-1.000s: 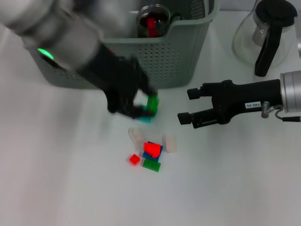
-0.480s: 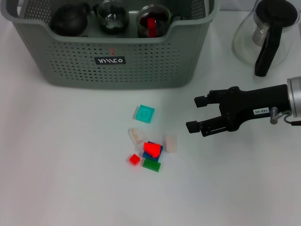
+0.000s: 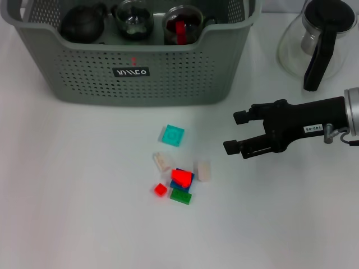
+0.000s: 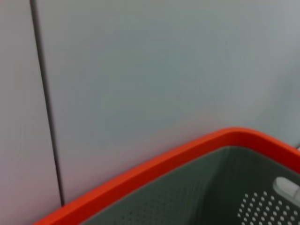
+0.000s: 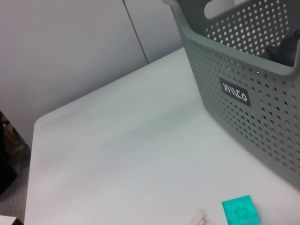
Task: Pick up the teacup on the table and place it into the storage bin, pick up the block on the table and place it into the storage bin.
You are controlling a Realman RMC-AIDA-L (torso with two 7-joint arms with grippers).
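The right gripper (image 3: 234,132) is seen low over the white table (image 3: 73,213), its two black fingers (image 3: 242,116) spread apart with nothing held between them. The teal block (image 3: 173,135) lies flat on the table to the left of the fingertips, apart from them, just before the storage bin (image 3: 134,73). A small cluster of blocks (image 3: 180,179), red, green, blue and beige, lies near the fingertips and below their line. Inside the bin, a dark teapot (image 3: 82,23), a glass teacup (image 3: 133,18) and a second glass cup (image 3: 182,24) with red contents are set in a row. A glass carafe (image 3: 317,42) stands behind the right arm. The left gripper is not seen; its wrist camera shows only a basket wall with an orange rim (image 4: 154,166).
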